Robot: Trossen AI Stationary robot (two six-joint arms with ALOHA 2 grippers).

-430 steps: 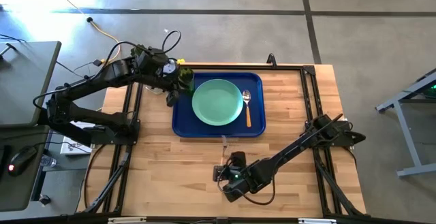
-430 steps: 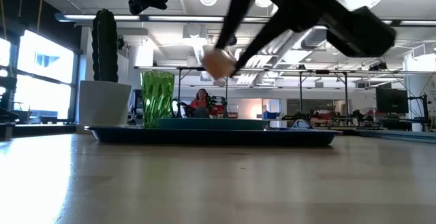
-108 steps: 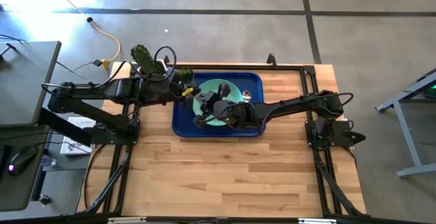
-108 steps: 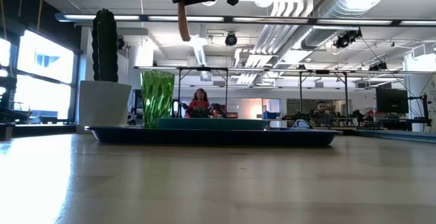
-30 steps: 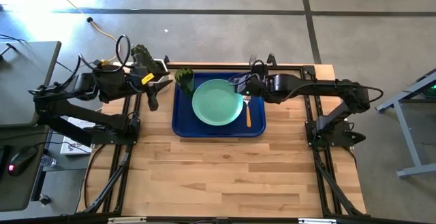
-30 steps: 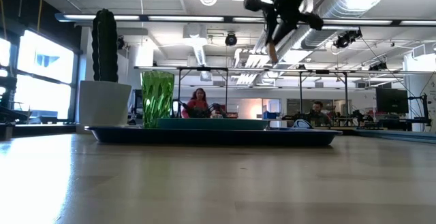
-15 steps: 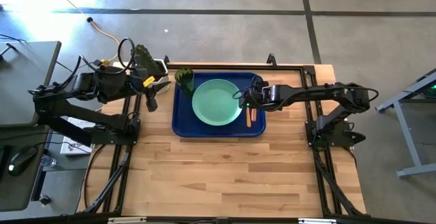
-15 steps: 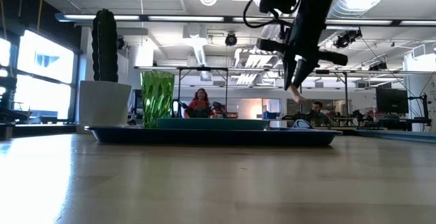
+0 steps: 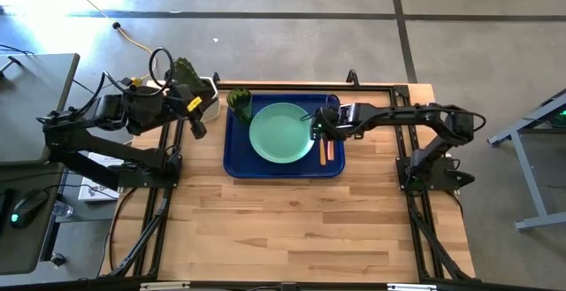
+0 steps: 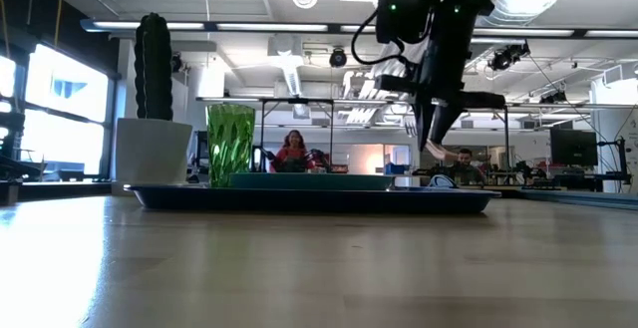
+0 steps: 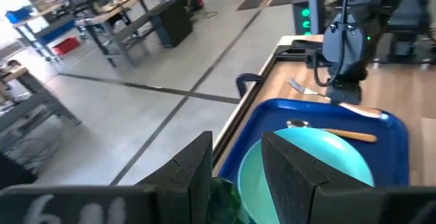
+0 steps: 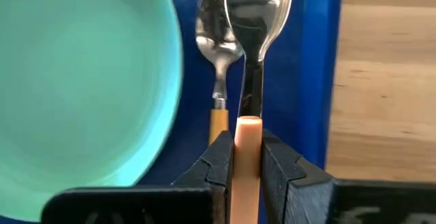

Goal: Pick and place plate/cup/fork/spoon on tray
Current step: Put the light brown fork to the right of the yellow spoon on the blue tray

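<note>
- Tray (image 9: 237, 163), blue, sits mid-table: probably stiff and too broad to pinch anywhere but its rim.
- Plate (image 9: 281, 133) lies flat in it; likely light and slick, best taken by the edge.
- Cup (image 9: 240, 103) stands at the tray's far-left corner.
- Spoon (image 12: 216, 54) lies beside the plate.
- Fork (image 12: 251, 60) hangs just above the spoon, handle clamped in the right gripper (image 12: 246, 157); thin and smooth, so it may twist.
- Left gripper (image 11: 235, 173) waits left of the tray, fingers apart.

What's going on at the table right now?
The right gripper is shut on the fork, holding it over the tray's right side, beside the spoon that lies there. The plate sits mid-tray and the cup stands in the tray's far left corner. The left gripper hangs open at the tray's left edge, holding nothing.
</note>
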